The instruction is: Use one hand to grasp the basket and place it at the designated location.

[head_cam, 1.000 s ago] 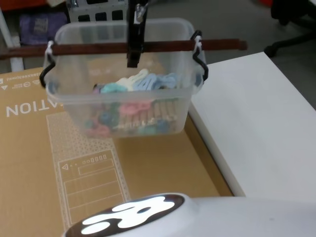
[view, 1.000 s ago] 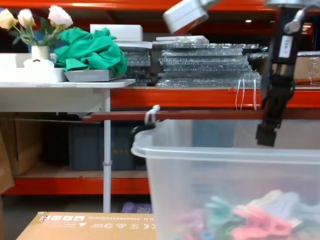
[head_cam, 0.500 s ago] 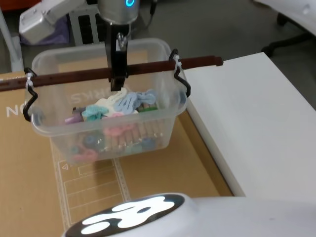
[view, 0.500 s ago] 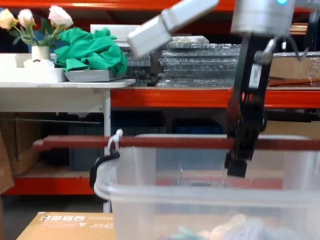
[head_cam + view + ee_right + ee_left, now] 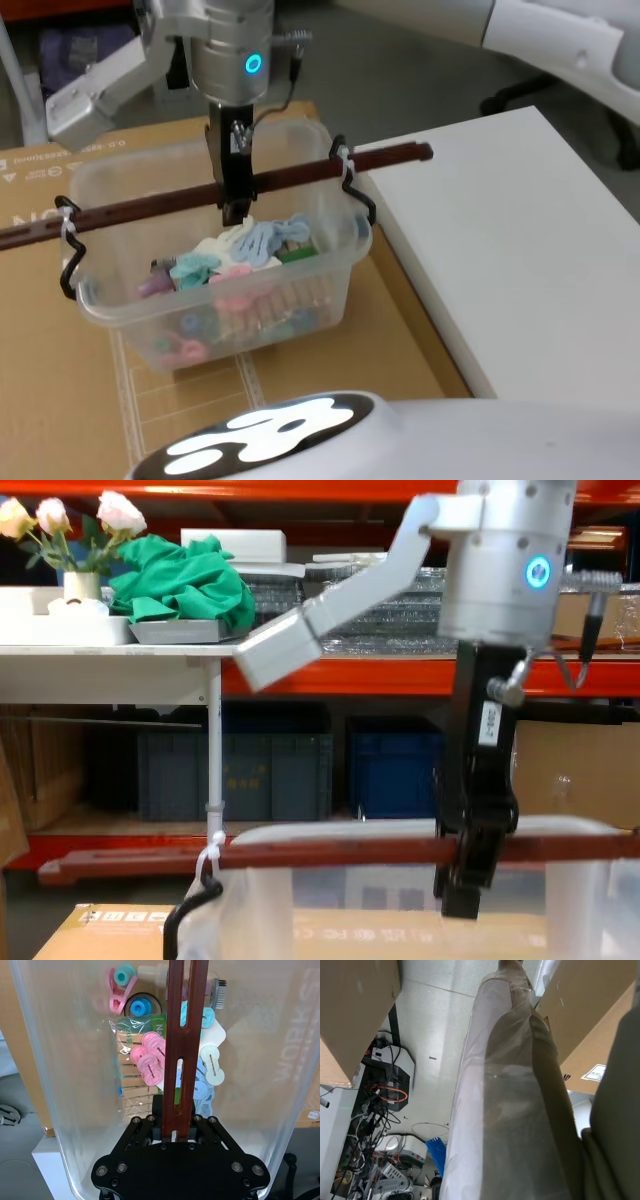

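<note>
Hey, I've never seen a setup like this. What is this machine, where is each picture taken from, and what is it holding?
It is a two-armed robot. One picture looks down from its head, one looks forward from its chest, and two come from cameras on its wrists. The right gripper, a black two-finger claw, is clamped on the reddish-brown handle of a clear plastic basket holding pastel clips. The basket is above a cardboard box, beside a white table.
</note>
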### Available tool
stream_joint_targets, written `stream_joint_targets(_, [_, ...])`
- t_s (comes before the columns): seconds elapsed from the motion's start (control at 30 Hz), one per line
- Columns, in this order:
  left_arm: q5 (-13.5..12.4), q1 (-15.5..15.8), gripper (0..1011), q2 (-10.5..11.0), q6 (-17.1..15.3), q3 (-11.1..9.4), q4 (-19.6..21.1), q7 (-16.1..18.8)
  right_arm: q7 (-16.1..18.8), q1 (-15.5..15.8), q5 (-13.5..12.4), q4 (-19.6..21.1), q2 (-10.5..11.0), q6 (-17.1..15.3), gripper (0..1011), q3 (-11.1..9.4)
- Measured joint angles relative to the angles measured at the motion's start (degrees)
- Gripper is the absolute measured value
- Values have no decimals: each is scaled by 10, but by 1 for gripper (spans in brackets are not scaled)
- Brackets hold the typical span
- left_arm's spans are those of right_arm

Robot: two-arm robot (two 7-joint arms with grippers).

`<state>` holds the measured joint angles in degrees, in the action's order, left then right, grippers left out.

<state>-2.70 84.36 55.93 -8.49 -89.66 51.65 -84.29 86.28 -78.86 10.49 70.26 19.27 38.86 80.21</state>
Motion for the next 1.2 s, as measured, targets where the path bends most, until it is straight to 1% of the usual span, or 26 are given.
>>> stream_joint_targets(0.37, [0,0,0,0,0,0,0,0,-22,11,13,-11,-7,11,228,21])
stream_joint_targets(0.47, [0,0,0,0,0,0,0,0,-33,14,22,-15,-10,14,228,28])
stream_joint_targets(0.67, [0,0,0,0,0,0,0,0,-41,15,25,-19,-10,15,228,35])
stream_joint_targets(1.07, [0,0,0,0,0,0,0,0,-62,21,31,-38,-19,17,228,53])
stream_joint_targets(1.2, [0,0,0,0,0,0,0,0,-65,22,32,-41,-21,17,228,55])
